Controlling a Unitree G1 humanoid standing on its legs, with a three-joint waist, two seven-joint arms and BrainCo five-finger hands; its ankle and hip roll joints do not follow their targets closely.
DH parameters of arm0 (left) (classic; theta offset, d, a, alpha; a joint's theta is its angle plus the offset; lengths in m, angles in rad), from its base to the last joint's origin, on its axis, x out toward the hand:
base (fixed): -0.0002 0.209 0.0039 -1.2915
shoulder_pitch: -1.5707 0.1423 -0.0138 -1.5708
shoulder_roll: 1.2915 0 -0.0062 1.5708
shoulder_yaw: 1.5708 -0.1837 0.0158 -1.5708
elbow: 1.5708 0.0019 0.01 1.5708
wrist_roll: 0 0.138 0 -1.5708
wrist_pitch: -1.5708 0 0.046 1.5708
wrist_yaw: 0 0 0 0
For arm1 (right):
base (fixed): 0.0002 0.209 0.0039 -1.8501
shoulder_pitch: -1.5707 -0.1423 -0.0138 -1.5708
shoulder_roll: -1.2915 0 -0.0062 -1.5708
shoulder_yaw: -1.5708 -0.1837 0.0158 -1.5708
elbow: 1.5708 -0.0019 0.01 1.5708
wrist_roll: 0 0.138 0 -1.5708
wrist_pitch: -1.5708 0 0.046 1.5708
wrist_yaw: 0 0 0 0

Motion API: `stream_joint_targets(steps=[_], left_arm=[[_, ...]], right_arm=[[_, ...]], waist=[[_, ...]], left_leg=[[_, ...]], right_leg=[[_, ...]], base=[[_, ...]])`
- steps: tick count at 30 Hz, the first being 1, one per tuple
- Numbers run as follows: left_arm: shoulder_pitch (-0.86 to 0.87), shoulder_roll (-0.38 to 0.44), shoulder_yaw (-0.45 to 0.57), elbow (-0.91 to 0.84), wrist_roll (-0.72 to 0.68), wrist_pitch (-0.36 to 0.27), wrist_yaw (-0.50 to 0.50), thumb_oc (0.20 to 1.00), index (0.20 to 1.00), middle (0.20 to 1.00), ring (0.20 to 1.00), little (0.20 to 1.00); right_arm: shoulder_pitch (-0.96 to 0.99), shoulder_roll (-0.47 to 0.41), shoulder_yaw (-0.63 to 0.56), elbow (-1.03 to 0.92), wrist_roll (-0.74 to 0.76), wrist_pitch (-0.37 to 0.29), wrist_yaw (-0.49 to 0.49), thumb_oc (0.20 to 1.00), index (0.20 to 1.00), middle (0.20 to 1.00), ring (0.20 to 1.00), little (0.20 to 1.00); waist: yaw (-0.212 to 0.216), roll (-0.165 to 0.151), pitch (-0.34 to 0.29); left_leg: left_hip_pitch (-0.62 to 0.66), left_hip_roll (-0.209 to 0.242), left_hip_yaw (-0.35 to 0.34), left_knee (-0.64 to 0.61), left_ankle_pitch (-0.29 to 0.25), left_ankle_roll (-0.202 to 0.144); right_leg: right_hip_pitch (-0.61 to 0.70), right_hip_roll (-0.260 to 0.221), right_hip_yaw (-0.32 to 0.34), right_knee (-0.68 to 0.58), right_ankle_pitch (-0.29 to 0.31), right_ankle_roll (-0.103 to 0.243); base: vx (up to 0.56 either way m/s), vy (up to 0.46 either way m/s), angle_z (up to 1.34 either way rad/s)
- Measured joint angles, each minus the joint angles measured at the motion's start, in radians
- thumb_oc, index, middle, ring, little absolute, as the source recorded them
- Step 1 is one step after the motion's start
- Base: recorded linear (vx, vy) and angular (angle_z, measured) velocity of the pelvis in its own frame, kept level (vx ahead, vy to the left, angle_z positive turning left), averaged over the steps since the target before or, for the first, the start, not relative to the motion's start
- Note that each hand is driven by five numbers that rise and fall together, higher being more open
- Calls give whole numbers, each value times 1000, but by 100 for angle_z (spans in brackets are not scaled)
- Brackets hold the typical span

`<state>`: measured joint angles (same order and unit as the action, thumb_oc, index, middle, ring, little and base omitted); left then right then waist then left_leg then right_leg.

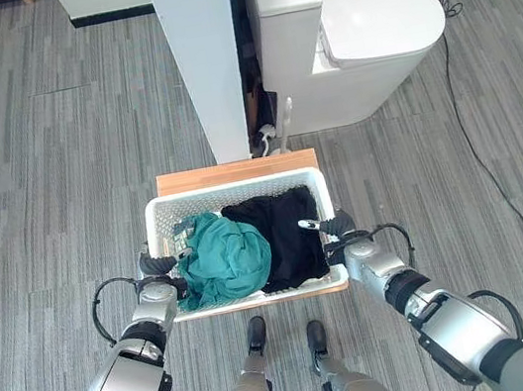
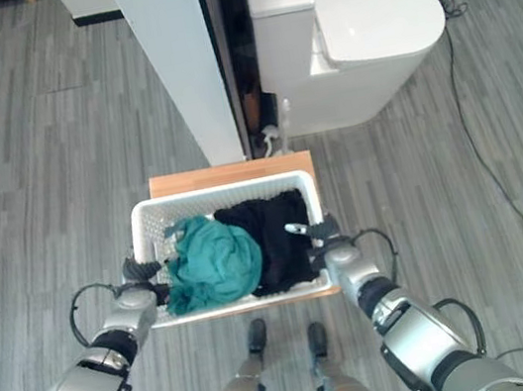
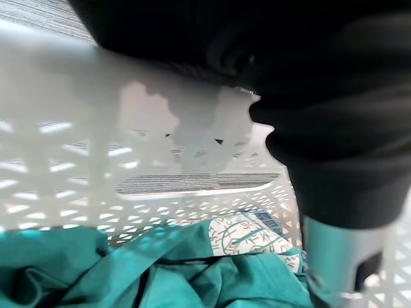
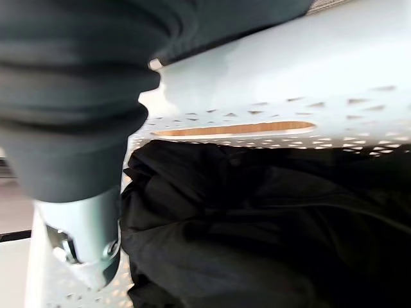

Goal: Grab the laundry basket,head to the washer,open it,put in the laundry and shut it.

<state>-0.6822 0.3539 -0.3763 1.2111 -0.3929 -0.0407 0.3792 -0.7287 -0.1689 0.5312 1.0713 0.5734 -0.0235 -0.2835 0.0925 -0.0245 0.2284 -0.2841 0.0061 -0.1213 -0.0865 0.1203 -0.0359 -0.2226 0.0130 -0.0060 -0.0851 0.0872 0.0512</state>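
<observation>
A white slotted laundry basket (image 1: 231, 192) sits on a low wooden stand (image 1: 235, 172) right in front of me. A teal garment (image 1: 224, 258) fills its left half and a black garment (image 1: 284, 234) its right half. My left hand (image 1: 156, 267) is open around the basket's left rim, and its thumb (image 3: 340, 256) reaches down inside the wall above the teal cloth (image 3: 192, 276). My right hand (image 1: 336, 229) is open around the right rim in the same way, with its thumb (image 4: 83, 231) inside beside the black cloth (image 4: 270, 231). Both hands' fingers are visible beside the rim.
A white toilet (image 1: 366, 37) stands beyond the basket to the right. A white upright panel (image 1: 204, 64) rises just behind the stand, with a toilet brush (image 1: 280, 128) at its foot. Grey plank floor (image 1: 40, 192) lies open on the left.
</observation>
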Motion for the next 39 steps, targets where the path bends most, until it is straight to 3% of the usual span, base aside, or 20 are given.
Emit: stream_joint_targets(steps=[6,7,9,10,11,26,30,35,39], left_arm=[[1,-5,0,31,-2,24,-10,1000,1000,1000,1000,1000],[1,-5,0,31,-2,24,-10,627,627,627,627,627],[1,-4,0,31,-3,25,-11,416,416,416,416,416],[1,-4,0,31,-3,25,-11,200,200,200,200,200],[0,-3,0,31,-5,24,-11,200,200,200,200,200],[15,26,-64,-6,-28,-2,-6,200,200,200,200,200],[76,33,-71,-94,-32,-3,-2,200,200,200,200,200],[243,38,-80,-330,-71,2,0,200,200,200,200,200],[305,18,-88,-371,-79,2,-3,200,200,200,200,200]], right_arm=[[-1,0,0,11,0,2,0,1000,1000,1000,1000,1000],[0,0,0,11,0,2,0,1000,1000,1000,1000,1000],[0,0,0,11,0,2,0,1000,1000,1000,1000,1000],[0,0,0,11,0,2,0,435,435,435,435,435],[-1,0,0,11,0,1,0,200,200,200,200,200],[57,-18,-1,-24,-8,-27,-43,200,200,200,200,200],[152,-47,-4,-101,3,-41,-44,200,200,200,200,200],[341,-91,-101,-246,21,-42,-38,200,200,200,200,200],[437,-102,-154,-284,20,-41,-10,200,200,200,200,200]], waist=[[1,0,0],[1,0,0],[1,0,0],[1,0,0],[1,0,0],[2,-21,13],[2,-26,28],[0,-29,49],[-2,-44,56]], left_leg=[[-7,0,0,0,0,0],[-8,0,0,0,0,0],[-11,0,0,0,0,0],[-14,0,1,0,0,0],[-16,0,1,0,0,1],[-14,-2,2,-1,0,0],[14,-5,3,-1,0,1],[55,-13,1,-3,-2,2],[97,-17,-4,-4,-13,10]], right_leg=[[-7,0,0,0,1,1],[-8,0,-1,0,1,1],[-11,0,0,0,2,2],[-14,0,0,0,2,3],[-16,0,0,0,3,3],[-15,-2,1,0,3,3],[13,-4,0,0,3,3],[55,-13,-2,0,2,4],[100,-19,-4,0,-2,5]], base=[[0,0,0],[0,0,0],[0,0,0],[0,0,0],[0,0,0],[0,0,0],[0,0,0],[3,6,1],[33,54,3]])
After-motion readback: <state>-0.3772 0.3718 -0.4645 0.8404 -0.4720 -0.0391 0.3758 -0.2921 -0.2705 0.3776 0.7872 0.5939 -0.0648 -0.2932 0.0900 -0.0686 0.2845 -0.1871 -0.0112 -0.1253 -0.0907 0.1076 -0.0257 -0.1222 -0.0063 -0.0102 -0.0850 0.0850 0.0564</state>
